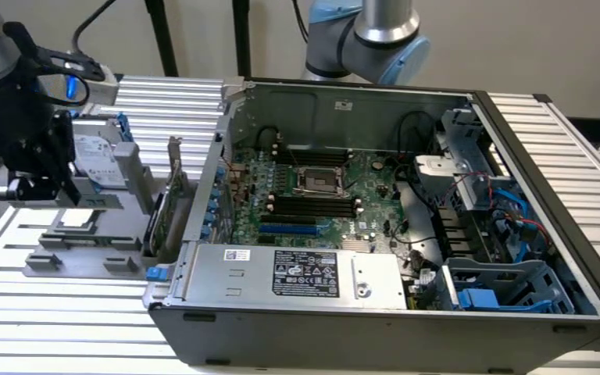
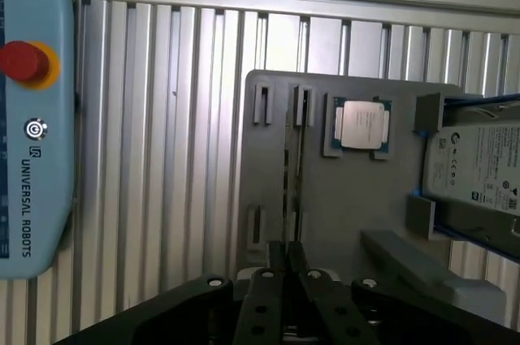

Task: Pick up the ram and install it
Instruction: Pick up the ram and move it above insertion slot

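Ribbed aluminium table carries a gray tray. My gripper pinches the ram, which is lifted clear of its tray slot, just beside the processor.

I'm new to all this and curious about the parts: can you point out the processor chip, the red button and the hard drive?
processor chip (image 2: 361, 125): wrist view, middle of its silver lid.
red button (image 2: 22, 62): wrist view, centre of its cap.
hard drive (image 2: 481, 168): wrist view, on its pale label.
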`<state>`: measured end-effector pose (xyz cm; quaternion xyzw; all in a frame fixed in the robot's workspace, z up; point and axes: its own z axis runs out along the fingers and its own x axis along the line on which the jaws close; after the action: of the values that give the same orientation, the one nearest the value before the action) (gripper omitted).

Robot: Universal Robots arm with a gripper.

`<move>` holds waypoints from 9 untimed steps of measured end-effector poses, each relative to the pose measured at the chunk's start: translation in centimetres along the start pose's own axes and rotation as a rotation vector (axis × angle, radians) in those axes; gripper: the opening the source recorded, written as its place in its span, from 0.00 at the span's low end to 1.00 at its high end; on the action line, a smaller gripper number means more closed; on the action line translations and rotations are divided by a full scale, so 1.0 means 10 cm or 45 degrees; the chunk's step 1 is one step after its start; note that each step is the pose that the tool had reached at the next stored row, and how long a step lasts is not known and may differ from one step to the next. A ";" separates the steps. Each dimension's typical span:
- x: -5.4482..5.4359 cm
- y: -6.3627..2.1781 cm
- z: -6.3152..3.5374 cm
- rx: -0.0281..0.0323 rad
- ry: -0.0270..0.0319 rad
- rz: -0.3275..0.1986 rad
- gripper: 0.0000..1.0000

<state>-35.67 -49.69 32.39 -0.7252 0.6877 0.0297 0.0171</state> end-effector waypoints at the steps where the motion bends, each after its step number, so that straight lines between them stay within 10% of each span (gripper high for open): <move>1: 0.00 -0.022 -0.037 -0.0001 -0.0046 -0.004 0.14; 9: 0.00 -0.273 -0.344 0.0003 -0.0365 -0.024 0.14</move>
<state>-32.88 -49.80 35.78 -0.7311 0.6806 0.0399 0.0274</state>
